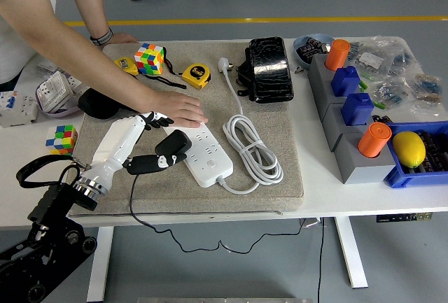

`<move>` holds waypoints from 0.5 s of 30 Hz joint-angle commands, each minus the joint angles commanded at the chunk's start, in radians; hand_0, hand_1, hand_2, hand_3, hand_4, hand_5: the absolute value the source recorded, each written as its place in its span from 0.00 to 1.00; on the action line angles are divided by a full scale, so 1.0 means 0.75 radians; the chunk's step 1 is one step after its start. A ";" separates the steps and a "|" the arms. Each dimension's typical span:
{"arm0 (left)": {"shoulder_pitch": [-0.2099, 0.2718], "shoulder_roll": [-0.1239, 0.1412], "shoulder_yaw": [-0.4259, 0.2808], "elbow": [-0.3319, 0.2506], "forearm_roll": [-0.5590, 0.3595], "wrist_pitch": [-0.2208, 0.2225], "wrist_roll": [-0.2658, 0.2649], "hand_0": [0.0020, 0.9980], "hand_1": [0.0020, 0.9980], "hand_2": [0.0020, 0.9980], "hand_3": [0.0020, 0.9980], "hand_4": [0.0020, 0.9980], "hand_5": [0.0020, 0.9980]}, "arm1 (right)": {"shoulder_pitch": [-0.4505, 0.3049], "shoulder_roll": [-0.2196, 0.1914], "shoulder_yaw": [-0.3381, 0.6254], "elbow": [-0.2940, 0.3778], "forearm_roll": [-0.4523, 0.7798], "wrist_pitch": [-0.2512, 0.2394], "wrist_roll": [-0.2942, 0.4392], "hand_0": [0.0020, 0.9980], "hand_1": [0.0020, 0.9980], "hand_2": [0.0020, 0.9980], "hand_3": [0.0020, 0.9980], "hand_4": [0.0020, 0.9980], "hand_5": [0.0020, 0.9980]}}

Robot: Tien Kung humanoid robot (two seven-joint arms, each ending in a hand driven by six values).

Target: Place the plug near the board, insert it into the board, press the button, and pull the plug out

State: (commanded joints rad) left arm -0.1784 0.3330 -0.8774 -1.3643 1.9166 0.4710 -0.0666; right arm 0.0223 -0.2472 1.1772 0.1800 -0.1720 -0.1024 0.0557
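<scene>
Left hand [143, 145]: black fingers wrapped round the black plug [170, 148], thumb beneath; arm enters from lower left.
Plug: at the near left end of the white board [203, 152], seemingly touching it; seating unclear.
Person's hand [178, 108]: flat, steadying the board's far end.
Technique: keep plug square to the socket, move straight, no twist.

I see board [204, 152]: smooth white plastic, slight sheen. Plug [173, 145]: matt black plastic. Mat [280, 142] under them: coarse grey-beige cloth, felt-like. Bench [318, 184]: smooth white, matt. Left hand [133, 135]: glossy white plastic shell, black fingers. Coiled cable [250, 150]: smooth white rubbery sheath. Black case [269, 68]: wrinkled, glossy wrap. Blue bin [413, 177]: shiny plastic.
</scene>
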 joint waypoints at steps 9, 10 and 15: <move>-0.008 -0.022 0.040 0.049 0.097 -0.015 0.080 0.61 0.69 0.69 0.71 1.00 0.59 | -0.002 0.002 0.029 0.000 -0.020 -0.004 0.021 0.49 0.59 0.55 0.51 0.84 0.37; -0.012 -0.024 0.043 0.052 0.105 -0.016 0.087 0.61 0.69 0.69 0.71 1.00 0.59 | -0.002 0.002 0.032 0.000 -0.022 -0.003 0.023 0.49 0.59 0.55 0.51 0.84 0.37; -0.030 -0.035 0.052 0.065 0.125 -0.010 0.102 0.63 0.70 0.70 0.72 1.00 0.60 | 0.000 0.003 0.030 0.000 -0.023 -0.002 0.028 0.49 0.59 0.55 0.51 0.84 0.37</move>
State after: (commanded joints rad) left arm -0.2010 0.3069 -0.8385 -1.3154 2.0107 0.4636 0.0102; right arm 0.0225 -0.2449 1.2000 0.1800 -0.1892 -0.1037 0.0763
